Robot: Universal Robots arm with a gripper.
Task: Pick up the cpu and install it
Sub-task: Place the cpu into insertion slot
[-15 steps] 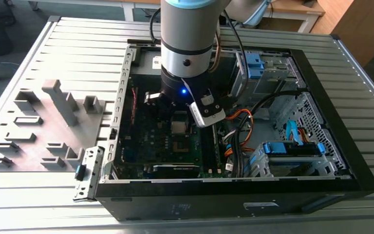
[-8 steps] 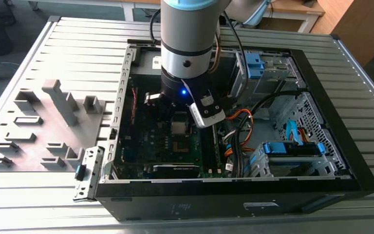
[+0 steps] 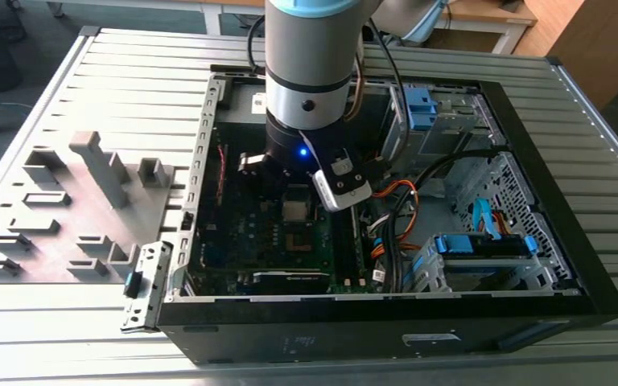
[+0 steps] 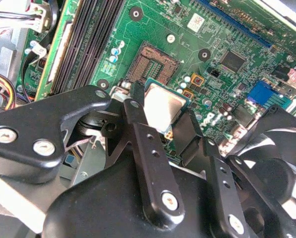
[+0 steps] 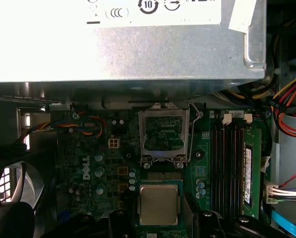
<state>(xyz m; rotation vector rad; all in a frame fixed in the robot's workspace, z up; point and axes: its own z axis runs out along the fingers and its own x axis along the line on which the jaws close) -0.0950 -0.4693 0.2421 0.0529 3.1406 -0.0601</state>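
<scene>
The cpu (image 4: 160, 105), a thin square chip with a pale silvery top, sits between two black fingers (image 4: 136, 106) of my gripper (image 4: 163, 108), which is shut on its edges. In the first wrist view the cpu (image 5: 159, 203) hangs just short of the bare socket (image 5: 161, 175), whose silver metal frame (image 5: 163, 135) is flipped up open. The second wrist view shows the open socket (image 4: 153, 62) a little beyond the chip on the green motherboard (image 4: 227, 34). In the exterior view my gripper (image 3: 298, 207) is low inside the open computer case (image 3: 545, 265), over the board.
A grey power-supply box (image 5: 128, 44) looms close behind the socket. Memory slots and a green memory stick (image 5: 247, 168) run beside it, with coloured cables (image 5: 287, 109) further out. A fan (image 5: 9, 193) sits on the other side. A grey fixture tray (image 3: 73, 209) lies at the exterior view's left.
</scene>
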